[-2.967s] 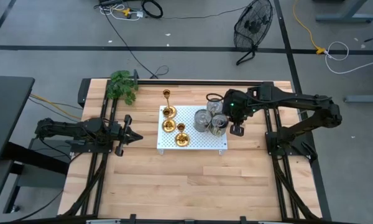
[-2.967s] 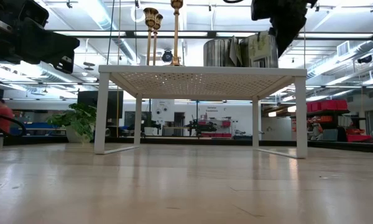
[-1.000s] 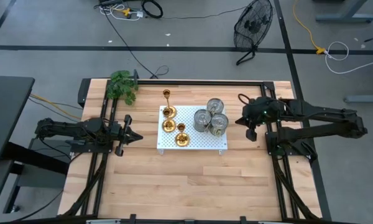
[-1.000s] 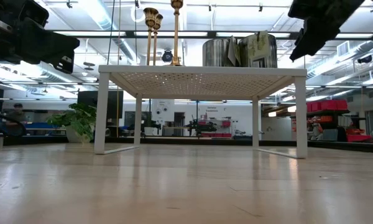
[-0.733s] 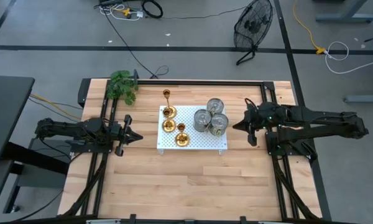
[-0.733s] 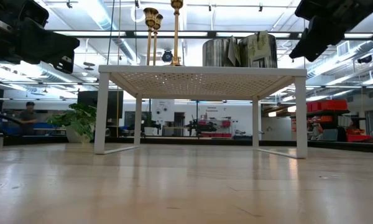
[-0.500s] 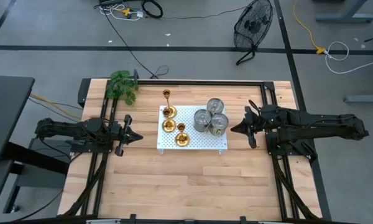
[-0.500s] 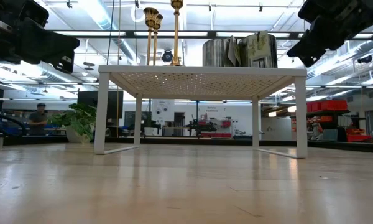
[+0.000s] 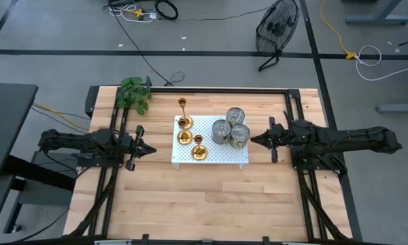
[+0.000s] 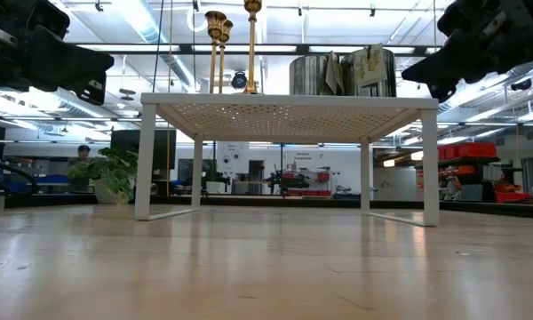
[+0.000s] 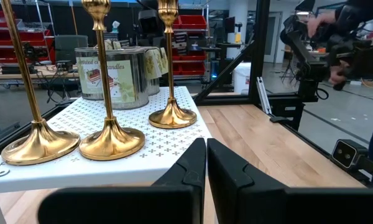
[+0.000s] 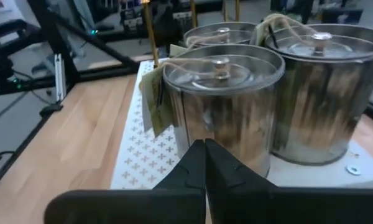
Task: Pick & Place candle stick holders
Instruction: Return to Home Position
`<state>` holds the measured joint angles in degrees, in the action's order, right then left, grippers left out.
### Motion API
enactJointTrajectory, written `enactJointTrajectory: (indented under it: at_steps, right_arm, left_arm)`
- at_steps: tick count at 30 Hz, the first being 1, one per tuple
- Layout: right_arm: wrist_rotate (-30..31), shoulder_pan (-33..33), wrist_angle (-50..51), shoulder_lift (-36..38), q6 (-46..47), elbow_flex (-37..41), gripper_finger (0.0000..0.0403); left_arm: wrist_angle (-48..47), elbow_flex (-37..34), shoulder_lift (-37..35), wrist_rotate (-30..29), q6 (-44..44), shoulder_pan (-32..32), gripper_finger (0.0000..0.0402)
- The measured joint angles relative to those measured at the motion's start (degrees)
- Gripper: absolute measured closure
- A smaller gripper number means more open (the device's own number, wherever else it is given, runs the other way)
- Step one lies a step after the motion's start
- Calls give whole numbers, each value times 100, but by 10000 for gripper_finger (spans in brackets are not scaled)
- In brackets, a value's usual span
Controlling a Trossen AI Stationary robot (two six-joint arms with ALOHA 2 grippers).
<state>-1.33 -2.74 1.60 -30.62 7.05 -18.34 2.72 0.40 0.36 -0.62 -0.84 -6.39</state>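
Observation:
Three gold candle stick holders (image 9: 184, 136) with round bases and slim stems stand on the left part of a white perforated stand (image 9: 211, 158). They also show in the left wrist view (image 11: 112, 140). My left gripper (image 9: 149, 148) is shut and empty, level, left of the stand and pointing at it (image 11: 206, 142). My right gripper (image 9: 253, 141) is shut and empty, level, right of the stand, pointing at the tins (image 12: 204, 144).
Three metal tins with paper tags (image 9: 231, 129) stand on the right part of the stand, close in front of my right gripper (image 12: 224, 106). A green plant (image 9: 134, 94) sits at the far left of the table. A person (image 10: 82, 160) stands far off in the room.
My right gripper has tipped from pointing down to lying level and has stayed at about the same height beside the stand's right edge, its tips moving toward the tins. It has stayed shut. The holders and tins have not moved.

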Motion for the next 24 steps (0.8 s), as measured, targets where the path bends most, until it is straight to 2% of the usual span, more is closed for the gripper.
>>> enactJointTrajectory:
  at_steps: [9, 24]
  right_arm:
    - [84, 100, -672, 761, 165, 960, 403]
    - [40, 253, -905, 1943, 240, 1664, 403]
  left_arm:
    - [0, 1, 0, 2, 2, 0, 383]
    - [-1, 1, 0, 1, 2, 0, 383]
